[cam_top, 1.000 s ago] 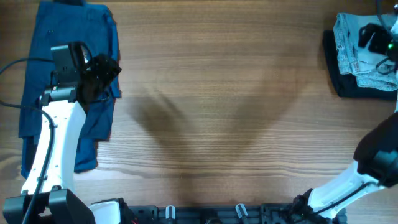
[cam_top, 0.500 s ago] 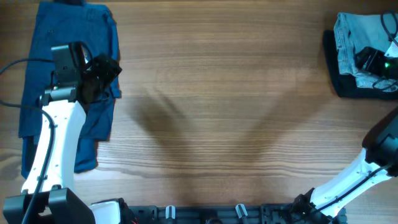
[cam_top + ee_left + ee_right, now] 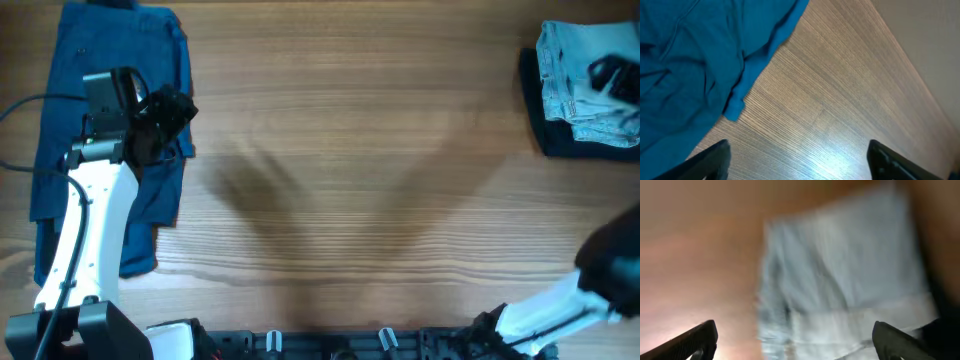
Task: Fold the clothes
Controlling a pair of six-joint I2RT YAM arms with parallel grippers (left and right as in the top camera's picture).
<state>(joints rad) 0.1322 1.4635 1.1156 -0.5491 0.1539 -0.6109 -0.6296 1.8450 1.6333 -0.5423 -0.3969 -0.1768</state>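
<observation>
1. At upper left, blue garment [image 3: 110, 45] is lying spread out; left gripper [image 3: 168, 115] is hovering over its right edge, fingers spread, gripping nothing.
2. At upper right, folded denim shorts [image 3: 565, 75] are sitting atop navy garment [image 3: 570, 145]; blurred right gripper [image 3: 612, 75] is hanging above, fingers spread.

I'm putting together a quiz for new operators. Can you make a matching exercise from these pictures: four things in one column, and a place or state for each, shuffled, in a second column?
Column 1
1. blue garment
2. light denim shorts
3. dark navy garment
4. left pincer

Column 2
A. underneath, far right
B. laid out unfolded, far left
C. open, over a cloth edge
D. folded, on top, far right

Pairs: 1-B, 2-D, 3-A, 4-C
</observation>
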